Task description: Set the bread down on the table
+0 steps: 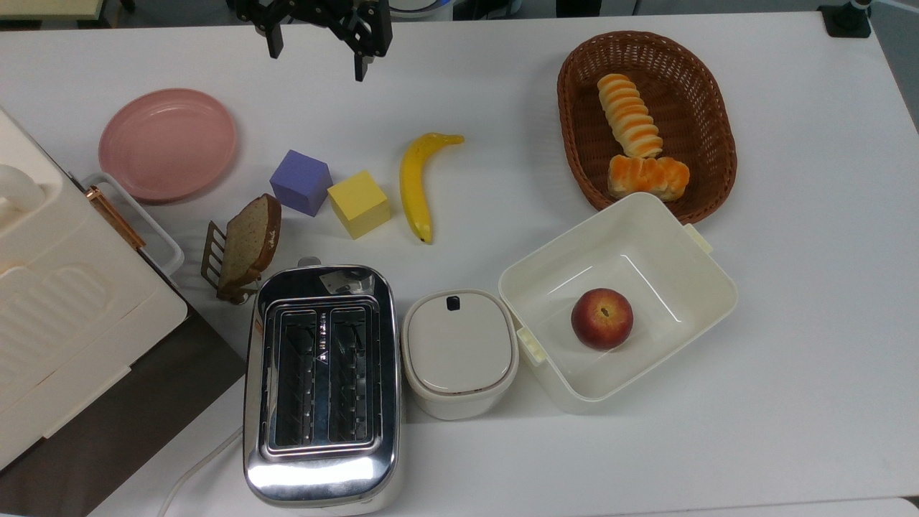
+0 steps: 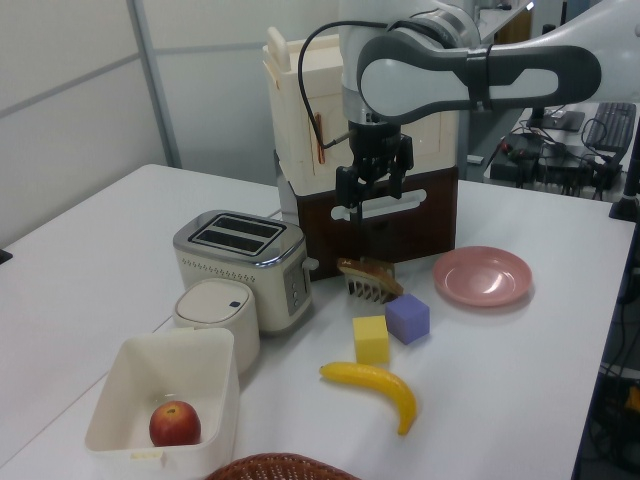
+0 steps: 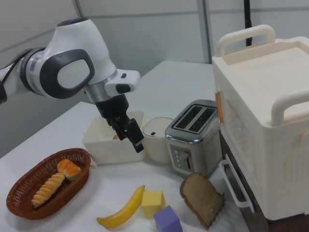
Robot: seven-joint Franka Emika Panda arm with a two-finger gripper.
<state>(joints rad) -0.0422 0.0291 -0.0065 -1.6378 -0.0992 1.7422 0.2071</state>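
The bread (image 1: 630,115) is a long twisted loaf with orange-and-cream ridges. It lies in a brown wicker basket (image 1: 725,143) at the top view's upper right, next to a stubby orange bun (image 1: 648,176). The right view has the bread (image 3: 48,187) in the basket (image 3: 19,203) at the lower left. My gripper (image 1: 316,54) hangs open and empty above the white table (image 1: 790,359) at the top view's upper edge, well to the left of the basket. In the left view the gripper (image 2: 368,195) hovers over the toast rack; in the right view the gripper (image 3: 129,135) points down.
A banana (image 1: 416,183), a yellow cube (image 1: 359,203), a purple cube (image 1: 301,182) and a toast slice in a rack (image 1: 248,244) lie mid-table. Nearby are a pink plate (image 1: 167,143), a toaster (image 1: 322,380), a lidded pot (image 1: 459,352), an open white box (image 1: 689,251) holding a red fruit (image 1: 602,318), and a big cream case (image 1: 57,309).
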